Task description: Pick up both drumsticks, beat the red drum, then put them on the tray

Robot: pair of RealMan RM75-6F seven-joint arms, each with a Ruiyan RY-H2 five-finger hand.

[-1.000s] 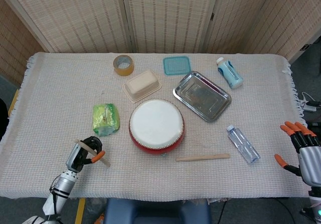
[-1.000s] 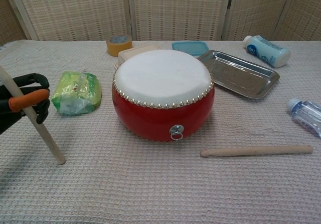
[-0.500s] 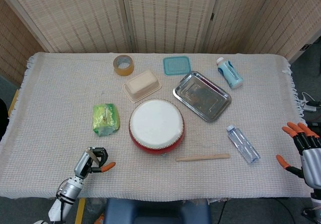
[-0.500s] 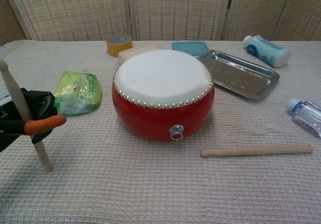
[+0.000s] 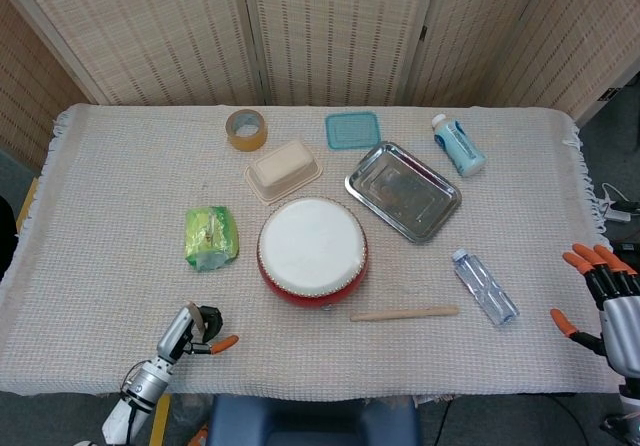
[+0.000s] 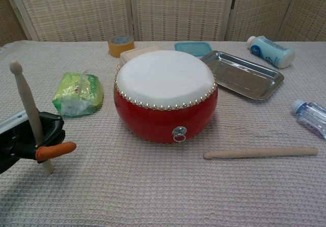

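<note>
The red drum [image 5: 312, 247] [image 6: 165, 94] with a white skin stands mid-table. My left hand [image 5: 188, 332] [image 6: 35, 141] grips one wooden drumstick [image 6: 29, 111] near the table's front left; the stick stands nearly upright, tip up. From the head view the stick is almost end-on. The second drumstick [image 5: 404, 314] [image 6: 261, 152] lies flat on the cloth in front of the drum, to its right. My right hand [image 5: 600, 296] hovers at the table's right edge, fingers spread, holding nothing. The steel tray [image 5: 402, 190] [image 6: 243, 74] sits behind the drum to the right.
A green packet [image 5: 210, 236] [image 6: 78, 93] lies left of the drum. A plastic bottle [image 5: 484, 286] [image 6: 309, 116] lies right of the loose stick. A beige box [image 5: 284, 169], tape roll [image 5: 246, 129], teal lid [image 5: 352, 130] and blue-white bottle [image 5: 458, 145] line the back.
My left hand has drawn back toward the table's front edge with the drumstick, which has swung from slanted to nearly upright. The right hand has barely moved.
</note>
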